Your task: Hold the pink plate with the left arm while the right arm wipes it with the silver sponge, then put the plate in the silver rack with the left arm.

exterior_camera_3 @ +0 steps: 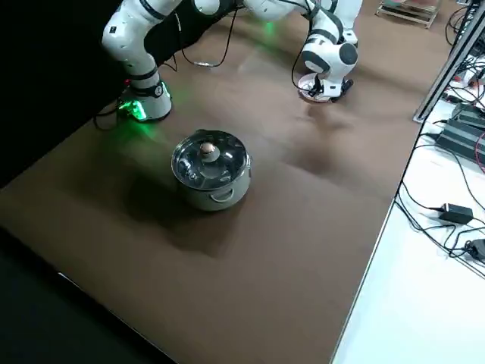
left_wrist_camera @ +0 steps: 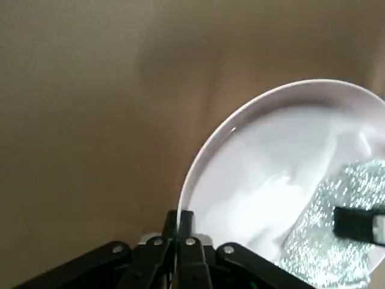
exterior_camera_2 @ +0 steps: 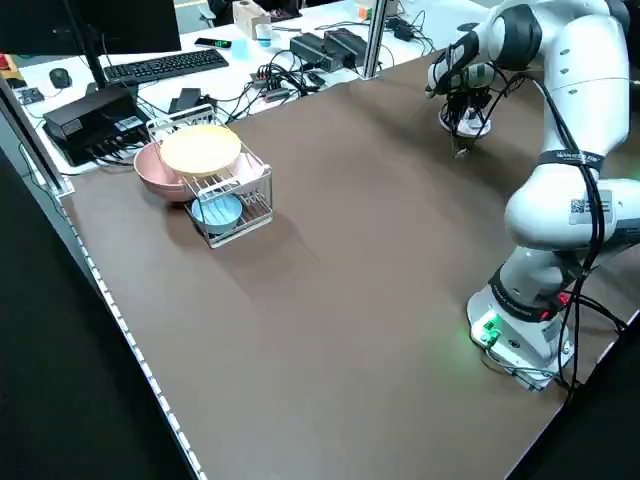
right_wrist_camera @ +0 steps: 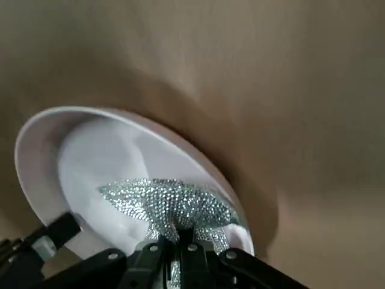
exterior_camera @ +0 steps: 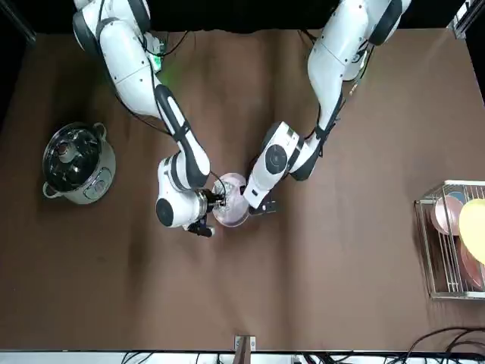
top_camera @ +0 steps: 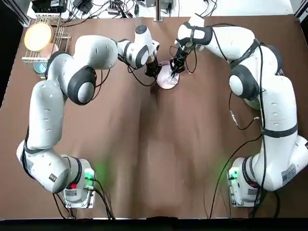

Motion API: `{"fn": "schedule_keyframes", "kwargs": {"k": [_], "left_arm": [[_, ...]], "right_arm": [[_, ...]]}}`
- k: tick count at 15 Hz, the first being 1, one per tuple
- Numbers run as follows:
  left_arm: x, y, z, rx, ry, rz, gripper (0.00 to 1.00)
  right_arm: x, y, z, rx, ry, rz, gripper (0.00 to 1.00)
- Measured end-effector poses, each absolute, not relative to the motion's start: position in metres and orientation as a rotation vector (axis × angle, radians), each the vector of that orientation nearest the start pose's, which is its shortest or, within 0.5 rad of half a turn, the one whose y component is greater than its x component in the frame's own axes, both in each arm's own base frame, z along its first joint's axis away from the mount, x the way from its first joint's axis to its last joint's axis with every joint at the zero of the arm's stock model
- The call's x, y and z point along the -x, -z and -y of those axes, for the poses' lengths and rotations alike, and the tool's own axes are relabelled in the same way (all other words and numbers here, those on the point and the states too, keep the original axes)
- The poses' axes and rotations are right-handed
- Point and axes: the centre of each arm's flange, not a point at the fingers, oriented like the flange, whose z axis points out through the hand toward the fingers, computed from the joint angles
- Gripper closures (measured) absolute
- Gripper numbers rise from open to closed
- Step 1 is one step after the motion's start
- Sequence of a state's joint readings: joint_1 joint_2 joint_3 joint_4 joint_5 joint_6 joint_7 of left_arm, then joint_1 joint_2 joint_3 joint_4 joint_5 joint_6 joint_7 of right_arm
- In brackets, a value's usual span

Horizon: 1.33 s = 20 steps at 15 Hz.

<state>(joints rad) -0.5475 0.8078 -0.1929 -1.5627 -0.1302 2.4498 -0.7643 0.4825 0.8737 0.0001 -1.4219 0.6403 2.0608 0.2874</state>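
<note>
The left gripper [left_wrist_camera: 178, 220] clamps the rim of the pink plate [left_wrist_camera: 258, 174], pale and glossy, between its fingers. Beside it, the right gripper [right_wrist_camera: 178, 235] pinches the silver sponge [right_wrist_camera: 171, 205] (crinkled, glittering) against the plate's inner face. No lettering is legible on either. The front view shows a lidded pot [exterior_camera: 79, 163], beyond the right gripper, hidden by the right arm [top_camera: 274, 106] from overhead.

Yellow plate [top_camera: 38, 37] and blue bowl [exterior_camera_2: 217, 212], beside pink bowl [exterior_camera_2: 160, 172]; white pot [exterior_camera_3: 211, 170], lidded, on brown-covered bench [exterior_camera_3: 250, 288]; black keyboard [exterior_camera_2: 168, 67] on white desk [exterior_camera_2: 235, 75].
</note>
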Motion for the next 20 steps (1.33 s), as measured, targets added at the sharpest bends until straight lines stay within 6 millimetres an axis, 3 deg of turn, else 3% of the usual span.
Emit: {"fn": "schedule_keyframes", "kwargs": {"k": [7, 13, 20], "left_arm": [[-0.539, -0.183, 0.464, 3.349, -0.146, 0.312, 0.97], [-0.539, -0.183, 0.464, 3.349, -0.147, 0.312, 0.97], [-0.538, -0.182, 0.464, 3.348, -0.148, 0.312, 0.97]], "right_arm": [[-0.628, -0.168, -0.363, 2.670, -0.329, -0.283, 0.93], [-0.611, -0.165, -0.396, 2.608, -0.356, -0.303, 0.93], [-0.596, -0.159, -0.403, 2.598, -0.502, -0.270, 0.93]]}}
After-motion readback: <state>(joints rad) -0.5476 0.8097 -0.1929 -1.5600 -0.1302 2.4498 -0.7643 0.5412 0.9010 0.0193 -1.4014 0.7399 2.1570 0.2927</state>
